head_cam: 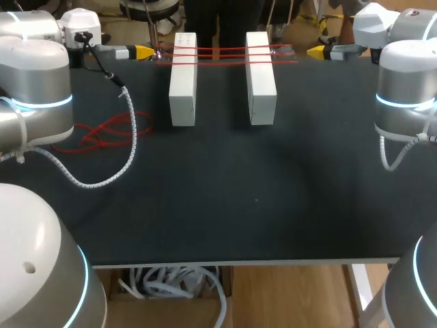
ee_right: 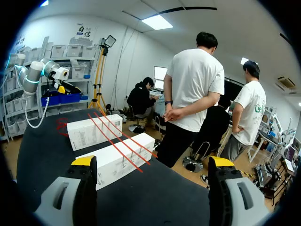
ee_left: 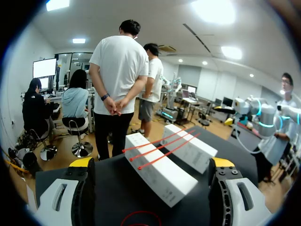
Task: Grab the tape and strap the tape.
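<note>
Head view: red tape [head_cam: 102, 134] on black table [head_cam: 239, 205]

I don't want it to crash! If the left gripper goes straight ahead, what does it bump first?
Probably the nearer white box, close to the red tape stretched over it, but depth is hard to judge.
</note>
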Controlling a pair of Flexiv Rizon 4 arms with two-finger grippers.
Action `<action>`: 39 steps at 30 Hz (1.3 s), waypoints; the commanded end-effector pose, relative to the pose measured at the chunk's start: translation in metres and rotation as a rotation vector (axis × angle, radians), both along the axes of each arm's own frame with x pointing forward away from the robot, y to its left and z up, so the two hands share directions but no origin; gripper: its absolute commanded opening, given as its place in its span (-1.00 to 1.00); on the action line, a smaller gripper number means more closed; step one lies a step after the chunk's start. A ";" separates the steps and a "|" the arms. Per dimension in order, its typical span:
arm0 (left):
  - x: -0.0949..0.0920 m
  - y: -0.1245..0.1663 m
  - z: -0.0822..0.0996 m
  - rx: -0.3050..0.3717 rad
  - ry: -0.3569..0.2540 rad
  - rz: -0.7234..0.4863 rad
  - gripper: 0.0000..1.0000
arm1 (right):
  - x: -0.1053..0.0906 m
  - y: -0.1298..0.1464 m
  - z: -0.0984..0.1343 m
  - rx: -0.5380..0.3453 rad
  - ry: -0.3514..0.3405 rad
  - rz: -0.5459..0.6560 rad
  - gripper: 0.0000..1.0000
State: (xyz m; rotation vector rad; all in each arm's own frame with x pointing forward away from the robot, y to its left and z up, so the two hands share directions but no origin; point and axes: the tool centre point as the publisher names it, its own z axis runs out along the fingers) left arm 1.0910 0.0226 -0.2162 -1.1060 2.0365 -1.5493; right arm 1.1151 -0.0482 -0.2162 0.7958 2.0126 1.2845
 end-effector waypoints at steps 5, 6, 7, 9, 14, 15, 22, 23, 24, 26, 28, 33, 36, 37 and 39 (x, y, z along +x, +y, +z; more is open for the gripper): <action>0.000 0.000 -0.001 -0.002 -0.004 0.002 1.00 | 0.000 -0.001 0.000 0.002 -0.001 0.002 1.00; 0.000 0.000 -0.001 -0.002 -0.004 0.002 1.00 | 0.000 -0.001 0.000 0.002 -0.001 0.002 1.00; 0.000 0.000 -0.001 -0.002 -0.004 0.002 1.00 | 0.000 -0.001 0.000 0.002 -0.001 0.002 1.00; 0.000 0.000 -0.001 -0.002 -0.004 0.002 1.00 | 0.000 -0.001 0.000 0.002 -0.001 0.002 1.00; 0.000 0.000 -0.001 -0.002 -0.004 0.002 1.00 | 0.000 -0.001 0.000 0.002 -0.001 0.002 1.00; 0.000 0.000 -0.001 -0.002 -0.004 0.002 1.00 | 0.000 -0.001 0.000 0.002 -0.001 0.002 1.00; 0.000 0.000 -0.001 -0.002 -0.004 0.002 1.00 | 0.000 -0.001 0.000 0.002 -0.001 0.002 1.00; 0.000 0.000 -0.001 -0.002 -0.004 0.002 1.00 | 0.000 -0.001 0.000 0.002 -0.001 0.002 1.00; 0.000 0.000 -0.001 -0.002 -0.004 0.002 1.00 | 0.000 -0.001 0.000 0.002 -0.001 0.002 1.00; 0.000 0.000 -0.001 -0.002 -0.004 0.002 1.00 | 0.000 -0.001 0.000 0.002 -0.001 0.002 1.00; 0.000 0.000 -0.001 -0.002 -0.004 0.002 1.00 | 0.000 -0.001 0.000 0.002 -0.001 0.002 1.00; 0.000 0.000 -0.001 -0.002 -0.004 0.002 1.00 | 0.000 -0.001 0.000 0.002 -0.001 0.002 1.00; 0.000 0.000 -0.001 -0.002 -0.004 0.002 1.00 | 0.000 -0.001 0.000 0.002 -0.001 0.002 1.00; 0.000 0.000 -0.001 -0.002 -0.004 0.002 1.00 | 0.000 -0.001 0.000 0.002 -0.001 0.002 1.00; 0.000 -0.001 -0.003 0.010 -0.021 -0.037 1.00 | 0.000 -0.001 0.000 0.002 -0.001 0.002 1.00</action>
